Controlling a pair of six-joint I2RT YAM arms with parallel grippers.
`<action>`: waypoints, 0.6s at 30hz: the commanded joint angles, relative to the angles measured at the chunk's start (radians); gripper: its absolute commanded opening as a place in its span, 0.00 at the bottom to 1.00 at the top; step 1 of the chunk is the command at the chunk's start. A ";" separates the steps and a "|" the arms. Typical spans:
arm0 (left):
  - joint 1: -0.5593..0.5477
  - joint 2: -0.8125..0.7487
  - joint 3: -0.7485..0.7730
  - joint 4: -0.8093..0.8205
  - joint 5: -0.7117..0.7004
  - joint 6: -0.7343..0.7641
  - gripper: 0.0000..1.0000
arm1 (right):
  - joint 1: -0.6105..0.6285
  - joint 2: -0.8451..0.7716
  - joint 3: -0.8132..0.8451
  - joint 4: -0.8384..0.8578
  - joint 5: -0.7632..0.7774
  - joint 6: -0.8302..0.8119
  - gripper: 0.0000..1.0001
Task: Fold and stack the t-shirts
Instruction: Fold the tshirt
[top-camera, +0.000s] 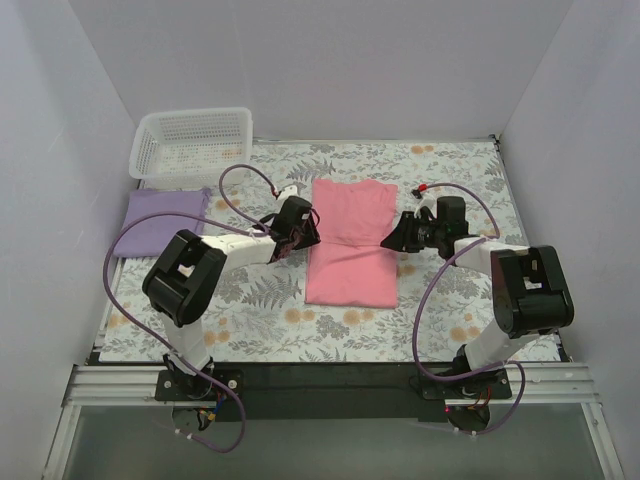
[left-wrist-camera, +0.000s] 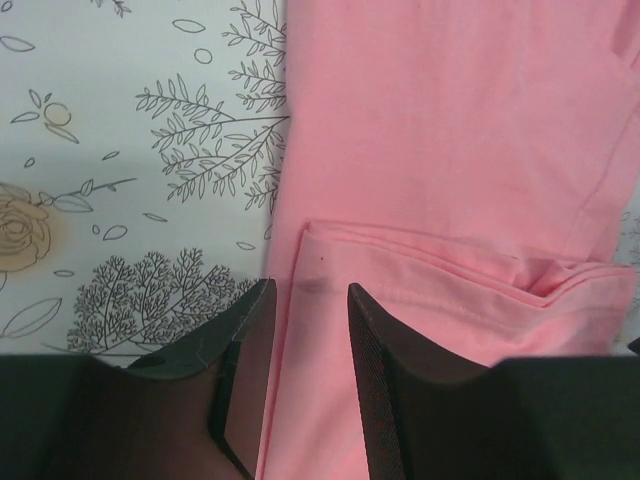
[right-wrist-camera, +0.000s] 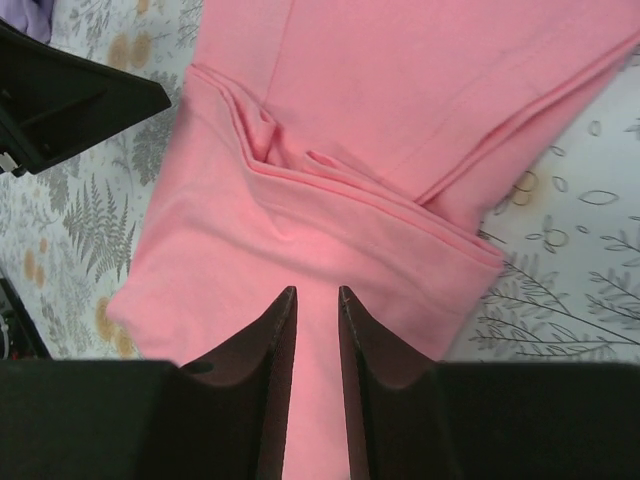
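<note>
The salmon-pink t-shirt (top-camera: 350, 250) lies folded into a long rectangle at the middle of the table, with a cross fold at mid-length. My left gripper (top-camera: 307, 236) is at its left edge by that fold. In the left wrist view the gripper (left-wrist-camera: 310, 292) is open, its jaws astride the shirt's (left-wrist-camera: 440, 150) left edge and gripping nothing. My right gripper (top-camera: 396, 238) is at the shirt's right edge. In the right wrist view the gripper (right-wrist-camera: 316, 292) is narrowly open above the pink cloth (right-wrist-camera: 330, 120). The lavender-purple t-shirt (top-camera: 160, 220) lies folded at the far left.
A white lattice basket (top-camera: 190, 145) stands at the back left corner, just behind the purple shirt. The floral tablecloth (top-camera: 460, 300) covers the table. White walls close in the left, right and back sides.
</note>
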 joint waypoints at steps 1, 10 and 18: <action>0.004 0.017 0.063 0.037 -0.018 0.081 0.34 | -0.037 -0.042 -0.022 0.041 0.041 -0.024 0.30; 0.005 0.097 0.121 0.029 -0.018 0.104 0.29 | -0.086 -0.024 -0.038 0.043 0.119 -0.015 0.30; 0.005 0.117 0.128 0.018 -0.038 0.107 0.29 | -0.120 0.044 -0.015 0.041 0.127 0.012 0.31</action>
